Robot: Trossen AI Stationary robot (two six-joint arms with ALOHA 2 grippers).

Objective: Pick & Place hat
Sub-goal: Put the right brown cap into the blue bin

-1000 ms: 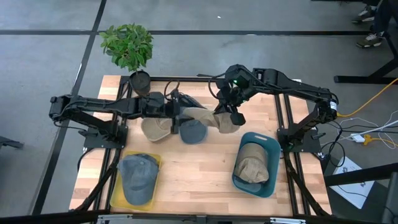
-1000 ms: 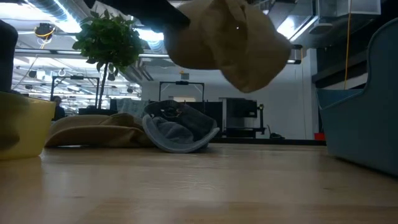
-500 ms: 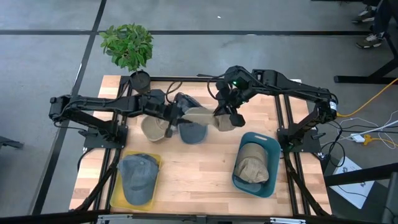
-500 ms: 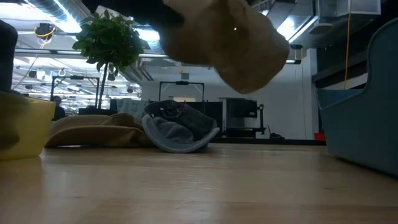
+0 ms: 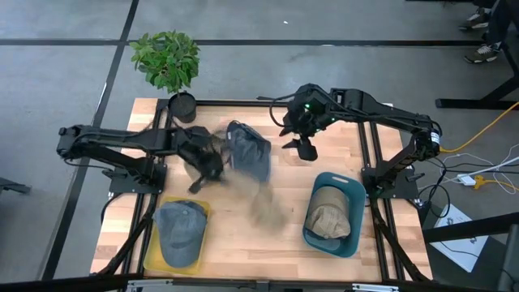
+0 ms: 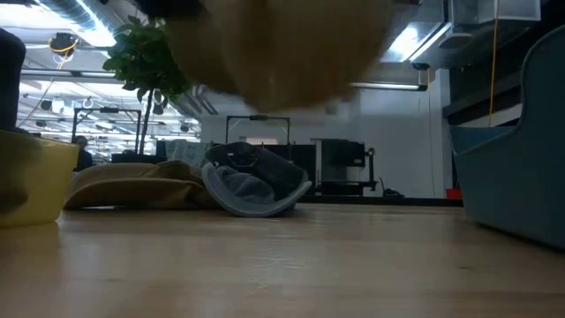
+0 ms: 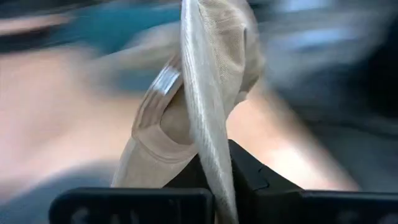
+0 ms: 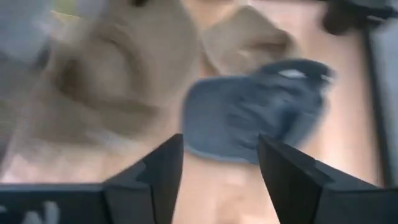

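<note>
Tan hat point(image 7: 211, 93) clamped in left jaws point(image 7: 214, 177); right jaws point(image 8: 221, 162) open above blue hat point(image 8: 261, 109).

The left claw point(image 5: 204, 166) reached in from the left side, its fingers point(image 7: 249, 180) clamped together. The right claw point(image 5: 306, 147) hung just right of centre with fingers point(image 8: 158, 171) spread apart.

You see a potted plant point(image 5: 169, 66) at the back left corner of the wooden table point(image 5: 243, 227), and a yellow cable point(image 5: 486, 130) trails across the floor on the right.
</note>
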